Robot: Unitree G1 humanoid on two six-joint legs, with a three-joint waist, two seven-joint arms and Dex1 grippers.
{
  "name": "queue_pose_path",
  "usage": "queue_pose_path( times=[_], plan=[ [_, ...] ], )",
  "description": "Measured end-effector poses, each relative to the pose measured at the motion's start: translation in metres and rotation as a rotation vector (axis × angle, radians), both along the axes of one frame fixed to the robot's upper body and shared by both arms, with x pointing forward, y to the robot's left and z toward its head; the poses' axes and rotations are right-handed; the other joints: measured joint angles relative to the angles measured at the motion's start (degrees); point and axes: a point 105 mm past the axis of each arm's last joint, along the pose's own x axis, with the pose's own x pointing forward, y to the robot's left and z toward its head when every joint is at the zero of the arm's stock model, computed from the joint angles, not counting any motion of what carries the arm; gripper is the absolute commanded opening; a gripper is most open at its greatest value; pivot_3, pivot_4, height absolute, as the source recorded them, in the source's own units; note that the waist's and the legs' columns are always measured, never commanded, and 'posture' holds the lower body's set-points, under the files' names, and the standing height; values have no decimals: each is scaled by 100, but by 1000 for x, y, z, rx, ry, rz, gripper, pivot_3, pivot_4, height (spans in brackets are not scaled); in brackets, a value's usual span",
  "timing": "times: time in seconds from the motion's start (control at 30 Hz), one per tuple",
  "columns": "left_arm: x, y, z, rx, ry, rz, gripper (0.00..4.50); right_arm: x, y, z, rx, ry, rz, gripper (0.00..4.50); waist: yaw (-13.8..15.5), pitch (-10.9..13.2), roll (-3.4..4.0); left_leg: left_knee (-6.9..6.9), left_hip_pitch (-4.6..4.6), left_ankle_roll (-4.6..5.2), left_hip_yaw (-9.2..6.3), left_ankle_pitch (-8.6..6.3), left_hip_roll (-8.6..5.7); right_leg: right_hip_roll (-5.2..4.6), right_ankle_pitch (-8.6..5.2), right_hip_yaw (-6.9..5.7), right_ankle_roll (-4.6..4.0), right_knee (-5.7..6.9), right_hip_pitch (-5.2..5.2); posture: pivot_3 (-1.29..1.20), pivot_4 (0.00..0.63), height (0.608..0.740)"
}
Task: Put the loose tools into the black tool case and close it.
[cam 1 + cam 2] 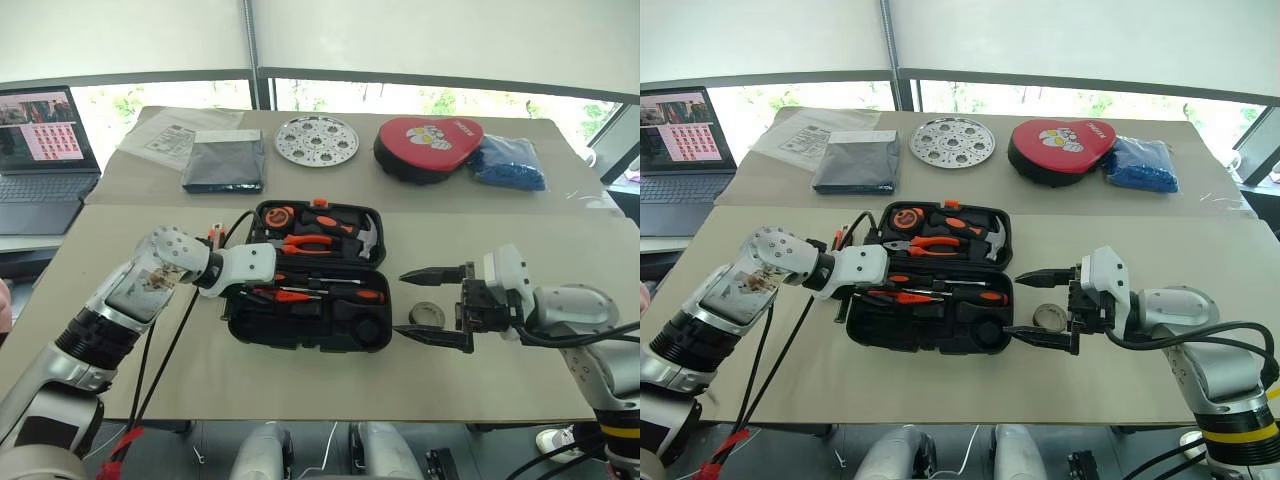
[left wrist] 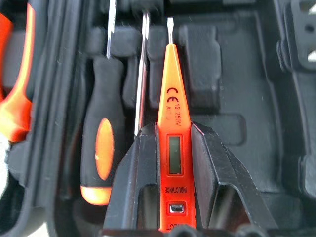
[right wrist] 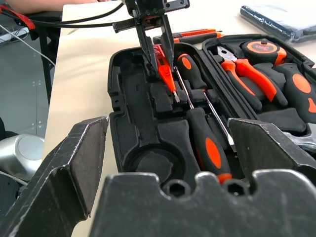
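Your left gripper [image 3: 159,49] pinches the slim orange tester screwdriver [image 2: 171,116] over the open black tool case [image 1: 300,335], just beside two seated screwdrivers [image 3: 207,140]. Next, lower it into what looks like its slot. Your right gripper [image 1: 437,305] waits wide open near the tape roll [image 1: 427,314].

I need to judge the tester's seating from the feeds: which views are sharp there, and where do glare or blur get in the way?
Left wrist view: the tester screwdriver is crisp, its print legible; the case slots are dim. Right wrist view: the right gripper is a soft foreground blur; the left gripper is sharp. Head views: the windows are blown out, the table evenly lit.
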Motion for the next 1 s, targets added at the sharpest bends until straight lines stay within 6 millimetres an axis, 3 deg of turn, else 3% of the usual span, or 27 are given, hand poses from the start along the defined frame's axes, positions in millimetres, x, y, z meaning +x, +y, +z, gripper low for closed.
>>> queue_pose_path(
  times=[0.43, 0.73, 0.8, 1.0],
  plan=[
    [0, -1, 0, 116, 5, -21, 445, -3, -6, -4, 9, 0, -26, 4500, -25, 0, 0, 29, 8, 13, 0, -8, 7, 5, 1, 6, 3, 16, 9, 0, 150, 740],
    [1, -6, -5, 203, 84, 73, 445, -2, -4, -4, 13, -8, -29, 4500, -75, -3, 4, 27, 20, 13, -1, -8, 6, 9, -1, 15, 5, 19, 16, 0, 150, 740],
    [3, -11, -4, 175, 80, 80, 1448, -1, -3, -3, 19, -14, -28, 4500, -52, -6, 8, 29, 22, 12, -2, -7, 5, 4, -1, 12, 4, 23, 19, 0, 150, 740],
    [-5, -17, -7, 40, 156, 90, 3583, 0, 0, -1, 29, -18, -17, 4500, -7, -4, 4, 41, -1, 17, -5, -10, 11, -1, 1, 11, 7, 22, 7, 0, 150, 740]
  ],
)
